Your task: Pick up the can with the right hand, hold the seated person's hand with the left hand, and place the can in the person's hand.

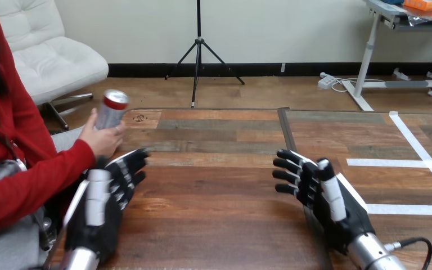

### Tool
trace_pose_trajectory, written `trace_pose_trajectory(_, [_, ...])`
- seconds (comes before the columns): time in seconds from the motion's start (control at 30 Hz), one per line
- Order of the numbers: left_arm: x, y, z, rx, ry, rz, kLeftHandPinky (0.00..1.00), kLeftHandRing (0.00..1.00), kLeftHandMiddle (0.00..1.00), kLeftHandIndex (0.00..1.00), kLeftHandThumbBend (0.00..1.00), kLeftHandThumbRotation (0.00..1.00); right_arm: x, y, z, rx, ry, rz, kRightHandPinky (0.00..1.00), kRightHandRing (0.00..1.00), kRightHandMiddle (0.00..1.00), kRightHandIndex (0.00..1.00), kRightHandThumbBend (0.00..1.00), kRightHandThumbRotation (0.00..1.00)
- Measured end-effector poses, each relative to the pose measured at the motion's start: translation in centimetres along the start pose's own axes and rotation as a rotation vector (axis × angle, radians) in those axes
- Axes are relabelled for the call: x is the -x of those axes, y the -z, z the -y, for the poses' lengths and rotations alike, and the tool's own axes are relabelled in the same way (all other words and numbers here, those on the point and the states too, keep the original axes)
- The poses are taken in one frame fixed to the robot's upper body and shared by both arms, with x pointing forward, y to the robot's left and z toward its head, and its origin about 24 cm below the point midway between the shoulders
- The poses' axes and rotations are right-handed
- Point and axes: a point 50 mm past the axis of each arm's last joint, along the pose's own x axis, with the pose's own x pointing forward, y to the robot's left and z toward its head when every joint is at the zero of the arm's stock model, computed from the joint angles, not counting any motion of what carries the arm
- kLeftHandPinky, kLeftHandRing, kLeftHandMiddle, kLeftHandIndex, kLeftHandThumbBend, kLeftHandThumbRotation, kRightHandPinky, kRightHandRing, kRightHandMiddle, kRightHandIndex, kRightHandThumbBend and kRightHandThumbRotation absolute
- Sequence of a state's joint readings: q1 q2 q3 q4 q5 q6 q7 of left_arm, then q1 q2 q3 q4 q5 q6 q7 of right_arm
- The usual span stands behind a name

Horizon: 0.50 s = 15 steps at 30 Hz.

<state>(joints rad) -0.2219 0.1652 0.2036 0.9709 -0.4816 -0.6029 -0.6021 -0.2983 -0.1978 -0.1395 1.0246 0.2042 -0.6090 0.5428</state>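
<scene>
Now, can (112, 110) up off the table (219, 191), tilted, gripped in the person's hand (102, 136) at the left. Left hand (114, 188) just below it, fingers straight, possibly brushing the sleeve, hard to tell. Right hand (319, 197) well apart over the table, empty, fingers loosely spread.

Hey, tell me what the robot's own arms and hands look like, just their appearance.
The left hand and right hand are black, with white shell pieces and black-and-white jointed fingers. Each sits on a rounded silver metal arm: the left forearm and the right forearm. A thin black cable loops out beside the right forearm.
</scene>
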Motion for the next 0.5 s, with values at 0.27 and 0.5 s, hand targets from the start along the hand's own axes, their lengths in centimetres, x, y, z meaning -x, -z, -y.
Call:
trace_pose_trajectory(0.27, [0.2, 0.3, -0.9, 0.180, -0.047, 0.005, 0.90, 0.88, 0.79, 0.57, 0.77, 1.00, 0.3, 0.3, 0.5, -0.057, 0.048, 0.004, 0.77, 0.82, 0.83, 0.83, 1.00, 1.00])
trace_pose_trajectory(0.5, [-0.1, 0.1, -1.3, 0.291, -0.049, 0.016, 0.90, 0.86, 0.77, 0.59, 0.79, 1.00, 0.6, 0.4, 1.0, -0.066, 0.092, 0.001, 0.74, 0.81, 0.82, 0.82, 1.00, 1.00])
